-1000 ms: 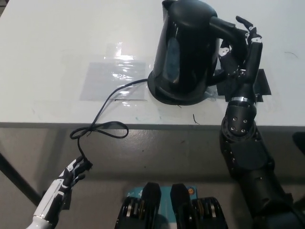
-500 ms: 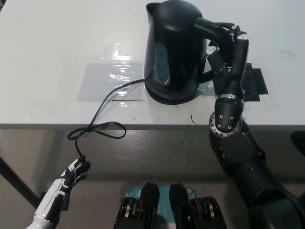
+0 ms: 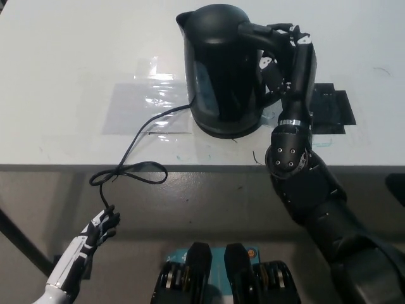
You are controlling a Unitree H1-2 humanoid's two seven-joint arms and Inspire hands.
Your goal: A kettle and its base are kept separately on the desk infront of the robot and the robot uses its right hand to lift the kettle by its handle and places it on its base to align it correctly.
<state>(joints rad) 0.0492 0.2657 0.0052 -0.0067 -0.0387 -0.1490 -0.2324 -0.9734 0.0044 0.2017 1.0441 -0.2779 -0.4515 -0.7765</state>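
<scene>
Head view: one black kettle stands on its base at upper centre of the white surface. The right hand has its fingers clamped round the handle. One cord trails lower left (over the edge). One black patch lies right. The left hand rests lower left; its fingers' state is unclear.

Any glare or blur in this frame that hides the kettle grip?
Head view: sharp throughout; glare sits on the clear plastic sheet taped to the white desk, left of the glossy black kettle; the black right hand at the handle reads dark-on-dark, so finger contact is hard to judge.
</scene>
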